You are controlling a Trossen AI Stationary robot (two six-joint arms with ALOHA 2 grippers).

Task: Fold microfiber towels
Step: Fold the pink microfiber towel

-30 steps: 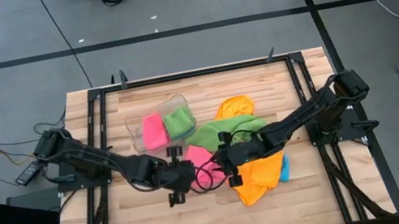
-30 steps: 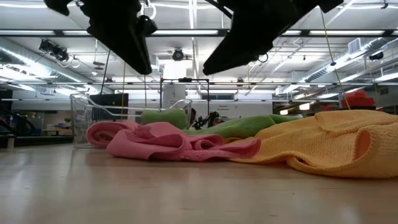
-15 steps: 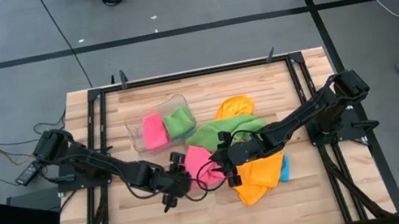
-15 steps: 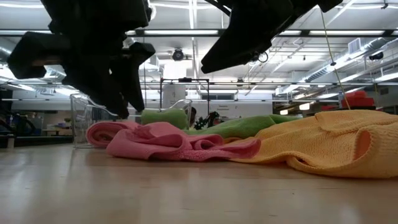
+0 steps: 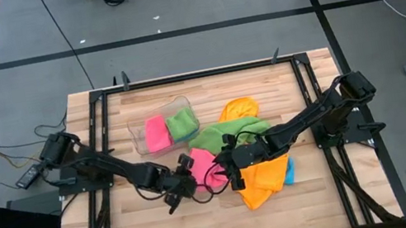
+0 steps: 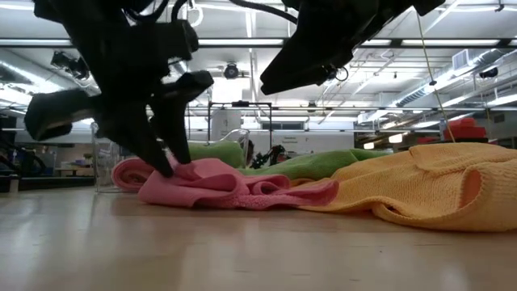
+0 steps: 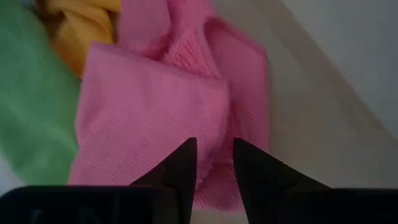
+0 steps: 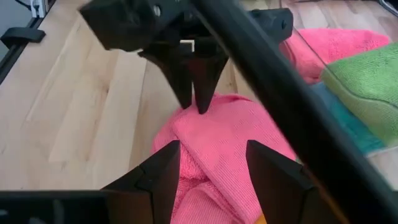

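A crumpled pink towel [image 5: 207, 166] lies on the wooden table, with a green towel [image 5: 228, 135] and an orange towel [image 5: 263, 180] bunched to its right. My left gripper [image 5: 187, 177] has come down at the pink towel's left edge and is closing on it. My right gripper [image 8: 211, 163] hangs open above the pink towel's right part, clear of it in the low view [image 6: 279, 81]. My left gripper has the pink towel's left edge [image 7: 214, 134] between its two fingers, which slant down from the table's left. A raised fold of cloth shows between the fingertips [image 8: 202, 106]; how many layers, I cannot tell. The rest of the towel lies slack on the table.
A clear tub [image 5: 139, 133] at the back left holds a folded pink cloth [image 5: 157, 132] and a folded green one [image 5: 183, 122]. A second orange cloth [image 5: 237, 109] and a blue one [image 5: 289, 170] lie around the pile. Bare wood runs along the near edge.
My left gripper has sunk from well above the table to the pink towel's left edge and has rolled about its own axis. The towels lie as before, and my right gripper has kept still.
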